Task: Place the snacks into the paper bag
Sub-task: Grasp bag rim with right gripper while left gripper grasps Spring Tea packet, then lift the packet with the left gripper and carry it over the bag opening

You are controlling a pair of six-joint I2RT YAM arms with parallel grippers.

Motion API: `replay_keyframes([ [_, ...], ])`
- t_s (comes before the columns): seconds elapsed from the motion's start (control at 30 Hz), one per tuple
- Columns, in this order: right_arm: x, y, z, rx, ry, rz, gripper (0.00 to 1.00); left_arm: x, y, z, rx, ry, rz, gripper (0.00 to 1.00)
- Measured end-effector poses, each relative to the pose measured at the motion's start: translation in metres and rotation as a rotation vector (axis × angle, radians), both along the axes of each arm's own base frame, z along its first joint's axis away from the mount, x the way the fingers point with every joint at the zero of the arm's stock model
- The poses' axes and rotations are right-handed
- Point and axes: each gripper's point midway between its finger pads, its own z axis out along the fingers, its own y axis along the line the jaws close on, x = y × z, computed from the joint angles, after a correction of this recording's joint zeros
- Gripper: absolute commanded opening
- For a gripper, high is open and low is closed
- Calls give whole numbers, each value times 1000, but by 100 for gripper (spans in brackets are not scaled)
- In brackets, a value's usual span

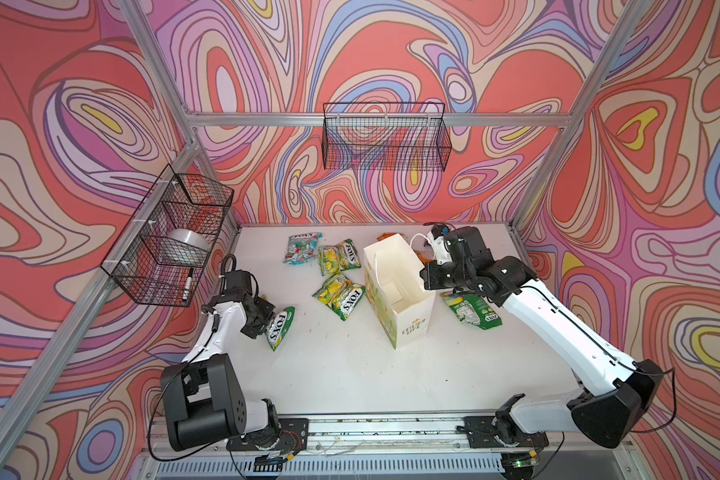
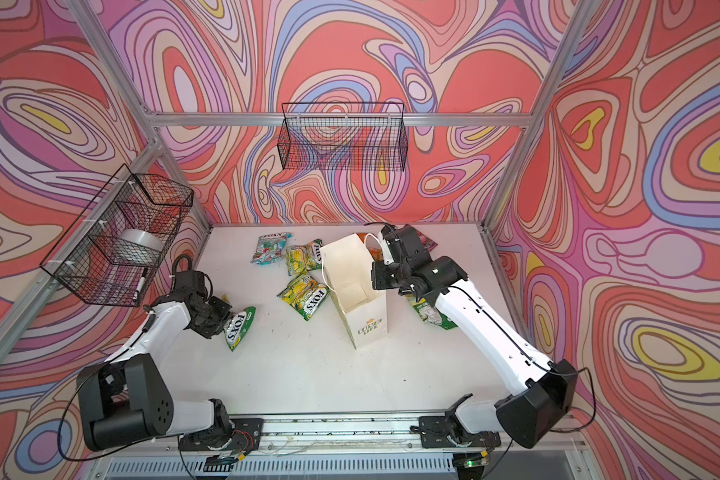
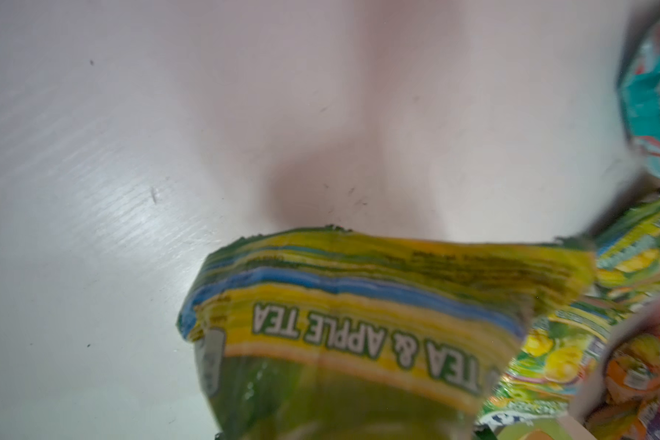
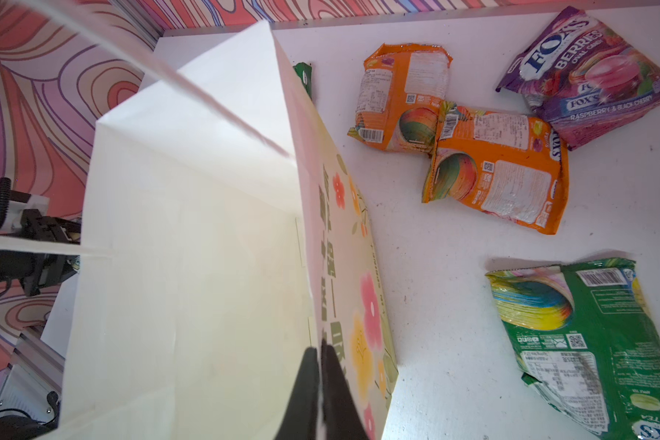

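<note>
White paper bag (image 1: pixel 412 324); green pouch (image 1: pixel 278 328); pink-swirled walls (image 1: pixel 100 124).

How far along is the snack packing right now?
Nothing looks packed: the paper bag shows a bare inside. In hand: the left fingers grip a green FOX'S pouch, and the right fingers pinch the bag's wall. Left: a red-teal pouch, two yellow-green pouches, a green pouch beside the bag, two orange pouches and a purple pouch lie on the table.

Both top views are looking down on the whole counter (image 1: pixel 350 374) from high, the wrist cameras peering closely at a pouch (image 3: pixel 359 343) and the paper bag (image 4: pixel 191 236).
</note>
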Motion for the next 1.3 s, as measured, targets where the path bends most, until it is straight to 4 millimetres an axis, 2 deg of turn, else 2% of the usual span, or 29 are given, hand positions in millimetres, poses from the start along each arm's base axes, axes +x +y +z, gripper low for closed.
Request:
replay_keyframes([
  [0.13, 0, 0, 1, 9, -12, -6, 0, 11, -4, 49, 31, -124, -66, 23],
  [0.23, 1, -2, -1, 11, -14, -17, 0, 15, -13, 85, 49, -202, -133, 23],
  [0.33, 0, -4, -5, 10, -10, -30, 0, 18, -30, 122, 64, -268, -214, 23],
  [0.5, 0, -7, -7, 16, -13, -57, 0, 28, -66, 193, 75, -420, -350, 23],
  [0.67, 1, -8, -3, 35, -22, -77, 0, 33, -117, 283, 81, -627, -495, 22],
  [0.8, 2, -8, -3, 53, -18, -96, 0, 30, -184, 358, 61, -817, -680, 23],
  [0.9, 2, -8, -5, 61, -11, -105, 0, 25, -230, 389, 16, -908, -791, 23],
  [0.93, 1, -8, -6, 64, -6, -109, 0, 23, -246, 398, -1, -937, -825, 23],
  [1.03, 1, -8, -8, 70, 5, -116, 0, 25, -288, 403, -43, -962, -910, 23],
  [1.1, 1, -8, -8, 76, 8, -120, 0, 30, -316, 398, -70, -959, -956, 23],
  [1.3, 1, -6, -8, 96, 16, -129, 0, 53, -387, 342, -148, -843, -1035, 23],
])
